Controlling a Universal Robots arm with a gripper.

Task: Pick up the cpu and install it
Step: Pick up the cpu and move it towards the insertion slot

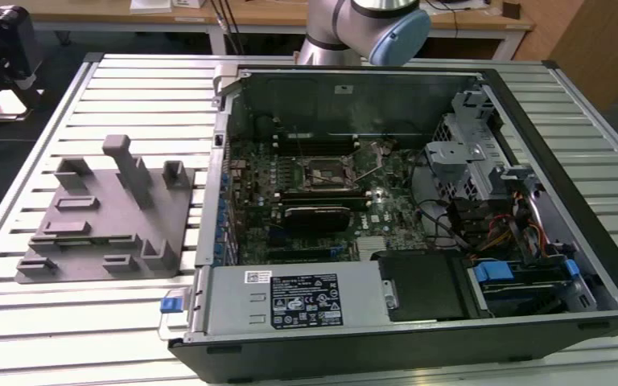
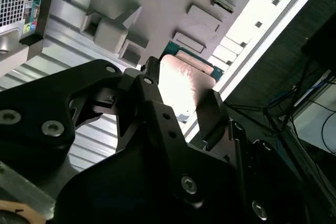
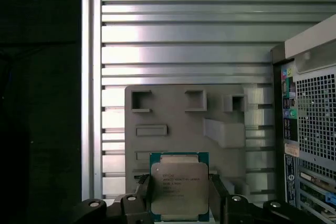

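cpu: 1, clenched in the tool | grey holder: 1, on tabletop, 9 o'clock of case in the exterior view | case: 1, open, motherboard inside

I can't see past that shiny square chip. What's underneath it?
Under the cpu, gripped in the hand, lies the grey holder on the slatted metal table. The bit of holder straight beneath the chip is covered, so it can't be seen.

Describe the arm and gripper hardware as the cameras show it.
The arm is a silver-grey metal tube with a rounded pale blue joint cap. The gripper is matt black: angular linked plates with silver screw heads, ending in two flat black fingers.
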